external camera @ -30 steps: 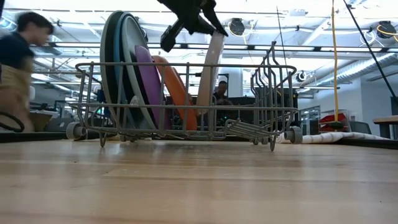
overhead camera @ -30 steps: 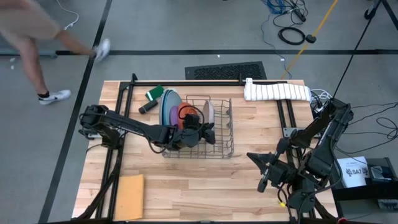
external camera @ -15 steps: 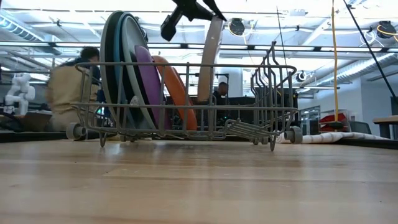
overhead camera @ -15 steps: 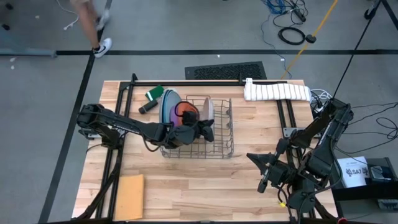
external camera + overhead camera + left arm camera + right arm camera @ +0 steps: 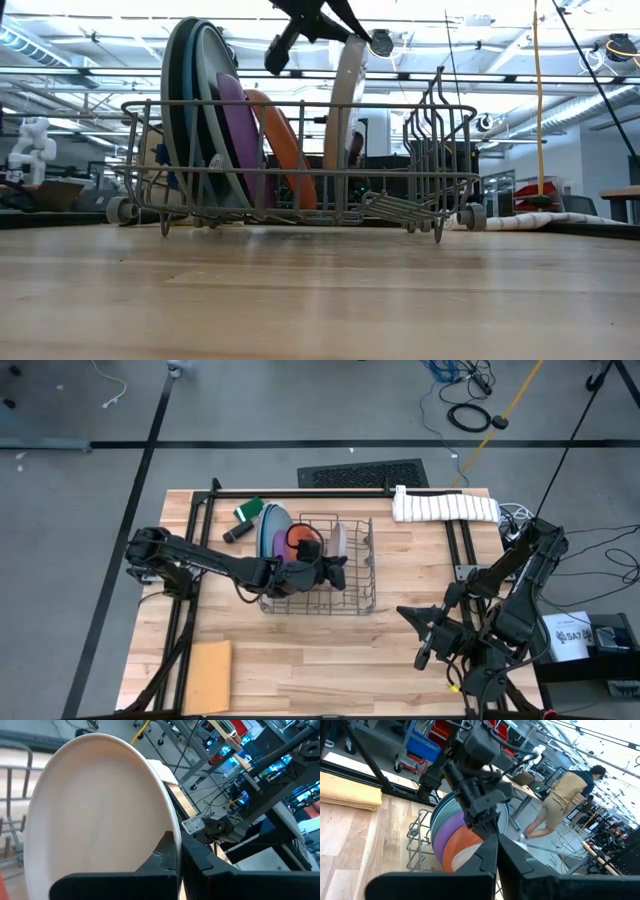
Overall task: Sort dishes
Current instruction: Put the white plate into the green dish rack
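Note:
A wire rack (image 5: 355,575) stands mid-table. At its left end the large plates (image 5: 190,100) stand on edge, with a purple plate (image 5: 238,125) and an orange plate (image 5: 285,140) leaning beside them. To their right a light grey plate (image 5: 343,110) stands almost upright, its lower part down inside the rack. My left gripper (image 5: 335,572) is over the rack, shut on this plate's top. My right gripper (image 5: 408,615) hangs shut and holds nothing above the table's near right part. My left gripper pinches the light grey plate's upper rim (image 5: 172,827) between its two fingers, one on each face. The fingers (image 5: 167,852) come from the table's left, slanting slightly down. The plate stands on edge, slightly tilted, its lower part (image 5: 332,170) behind the rack's wires.
A rolled white towel (image 5: 445,507) lies at the far right edge. A tan sheet (image 5: 208,675) lies at the near left corner. A green object (image 5: 248,510) and a dark one (image 5: 235,533) sit just left of the rack. The rack's right end holds tall wire prongs (image 5: 440,120).
My left gripper has rolled a little while still holding the light grey plate. The plate's top has shifted slightly toward the rack's right end, and its lower part stays in the rack. A person beyond the table's far left has walked farther away.

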Controlling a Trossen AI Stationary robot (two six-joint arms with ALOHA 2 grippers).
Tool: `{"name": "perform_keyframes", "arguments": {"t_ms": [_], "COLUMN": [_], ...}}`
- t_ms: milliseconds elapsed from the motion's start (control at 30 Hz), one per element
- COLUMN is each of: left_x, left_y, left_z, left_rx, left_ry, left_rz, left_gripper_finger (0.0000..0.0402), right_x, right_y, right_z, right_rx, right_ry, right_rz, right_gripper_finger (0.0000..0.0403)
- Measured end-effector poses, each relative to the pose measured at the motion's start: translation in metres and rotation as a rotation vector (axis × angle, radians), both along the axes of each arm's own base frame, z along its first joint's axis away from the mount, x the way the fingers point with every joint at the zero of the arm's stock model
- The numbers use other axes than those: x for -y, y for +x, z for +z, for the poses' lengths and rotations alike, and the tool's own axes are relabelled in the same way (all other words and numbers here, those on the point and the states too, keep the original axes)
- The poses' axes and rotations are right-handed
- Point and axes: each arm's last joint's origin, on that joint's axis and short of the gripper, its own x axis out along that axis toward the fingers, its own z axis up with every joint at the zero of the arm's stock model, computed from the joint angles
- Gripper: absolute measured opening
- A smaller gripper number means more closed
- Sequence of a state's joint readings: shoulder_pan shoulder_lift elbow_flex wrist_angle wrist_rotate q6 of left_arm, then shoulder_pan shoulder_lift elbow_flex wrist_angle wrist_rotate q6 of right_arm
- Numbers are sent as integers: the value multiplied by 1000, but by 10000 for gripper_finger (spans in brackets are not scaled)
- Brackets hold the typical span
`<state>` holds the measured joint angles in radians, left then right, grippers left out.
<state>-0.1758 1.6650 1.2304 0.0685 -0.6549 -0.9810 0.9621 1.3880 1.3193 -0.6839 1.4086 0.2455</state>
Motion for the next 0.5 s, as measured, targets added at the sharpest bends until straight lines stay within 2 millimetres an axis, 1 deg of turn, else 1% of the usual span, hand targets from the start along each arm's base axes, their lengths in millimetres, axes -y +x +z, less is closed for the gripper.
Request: {"name": "perform_keyframes", "arguments": {"t_ms": [100,400,500], "left_x": [-1,-2,-1], "left_y": [4,5,6], "left_z": [-5,-4,-7], "left_rx": [0,28,25], "left_ry": [-8,-27,-29], "left_rz": [3,16,20], "left_gripper_finger": [1,1,0], "right_x": [0,0,0], "right_y": [0,0,0], "right_z": [0,0,0], "right_rx": [0,-1,-1], "right_ry": [0,-3,-2], "right_rz": [0,0,-1], "right_gripper_finger": [0,0,0]}}
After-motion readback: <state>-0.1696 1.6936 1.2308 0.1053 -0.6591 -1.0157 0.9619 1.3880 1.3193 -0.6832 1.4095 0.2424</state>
